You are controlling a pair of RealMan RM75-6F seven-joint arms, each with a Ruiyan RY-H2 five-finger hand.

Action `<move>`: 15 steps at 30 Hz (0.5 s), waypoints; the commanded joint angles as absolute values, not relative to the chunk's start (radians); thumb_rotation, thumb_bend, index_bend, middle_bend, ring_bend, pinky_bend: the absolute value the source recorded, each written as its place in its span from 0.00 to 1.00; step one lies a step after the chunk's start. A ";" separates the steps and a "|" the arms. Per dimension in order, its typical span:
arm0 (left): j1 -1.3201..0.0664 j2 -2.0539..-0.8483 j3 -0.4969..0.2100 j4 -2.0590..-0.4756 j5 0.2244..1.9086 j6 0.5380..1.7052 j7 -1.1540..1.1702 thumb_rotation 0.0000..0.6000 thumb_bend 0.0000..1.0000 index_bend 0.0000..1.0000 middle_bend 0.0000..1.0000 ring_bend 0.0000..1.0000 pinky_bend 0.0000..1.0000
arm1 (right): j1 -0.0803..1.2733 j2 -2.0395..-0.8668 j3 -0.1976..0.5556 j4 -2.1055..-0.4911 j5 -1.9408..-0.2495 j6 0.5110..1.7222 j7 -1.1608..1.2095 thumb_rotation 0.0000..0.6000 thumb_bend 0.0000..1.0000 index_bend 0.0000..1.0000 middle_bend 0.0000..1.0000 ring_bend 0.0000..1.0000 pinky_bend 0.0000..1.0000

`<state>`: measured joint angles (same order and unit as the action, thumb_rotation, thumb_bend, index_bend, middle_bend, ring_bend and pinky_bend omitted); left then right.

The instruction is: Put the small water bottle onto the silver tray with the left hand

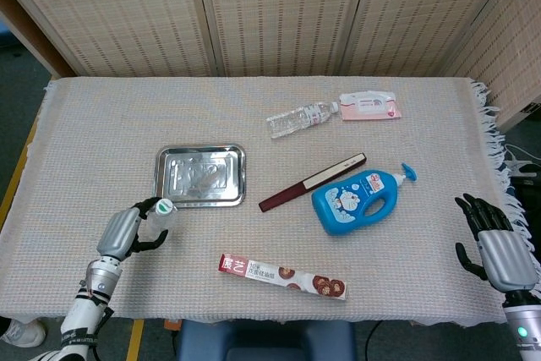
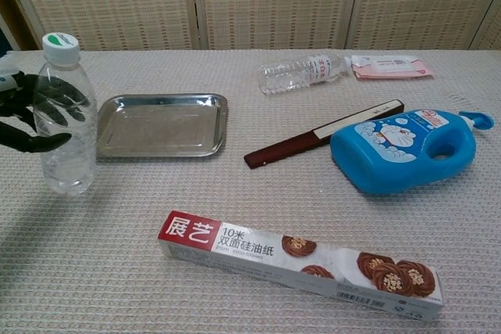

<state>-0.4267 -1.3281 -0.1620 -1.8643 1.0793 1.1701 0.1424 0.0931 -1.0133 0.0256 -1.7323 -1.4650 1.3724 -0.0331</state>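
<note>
The small clear plastic water bottle with a white cap [image 2: 66, 115], probably light and slippery, is gripped upright mid-body by the left hand [image 2: 31, 111] beside the shallow silver metal tray [image 2: 164, 124].

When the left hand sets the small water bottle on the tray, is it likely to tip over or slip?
The small water bottle is tall and narrow, so it may tip if set down tilted. Its clear plastic looks smooth and thin, so it could slip or dent in the left hand. The silver tray looks flat, which should help it stand.
</note>
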 commanded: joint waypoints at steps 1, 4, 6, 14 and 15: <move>-0.459 -1.310 -0.195 -1.781 1.077 1.309 0.425 1.00 0.40 0.40 0.51 0.44 0.40 | 0.095 -1.012 0.024 -1.734 -1.464 1.367 -0.034 1.00 0.24 0.00 0.00 0.00 0.09; -0.473 -1.318 -0.185 -1.702 1.112 1.389 0.605 1.00 0.40 0.41 0.51 0.44 0.40 | 0.096 -1.014 0.025 -1.733 -1.461 1.364 -0.040 1.00 0.24 0.00 0.00 0.00 0.09; -0.480 -1.335 -0.172 -1.641 1.164 1.443 0.701 1.00 0.40 0.43 0.53 0.46 0.42 | 0.097 -1.014 0.024 -1.734 -1.458 1.361 -0.043 1.00 0.25 0.00 0.00 0.00 0.09; -0.465 -1.321 -0.259 -1.770 1.110 1.363 0.362 1.00 0.40 0.44 0.55 0.48 0.45 | 0.102 -1.016 0.023 -1.736 -1.450 1.350 -0.054 1.00 0.25 0.00 0.00 0.00 0.09; -0.462 -1.316 -0.278 -1.794 1.093 1.344 0.295 1.00 0.40 0.44 0.55 0.48 0.45 | 0.102 -1.016 0.024 -1.736 -1.451 1.350 -0.053 1.00 0.25 0.00 0.00 0.00 0.09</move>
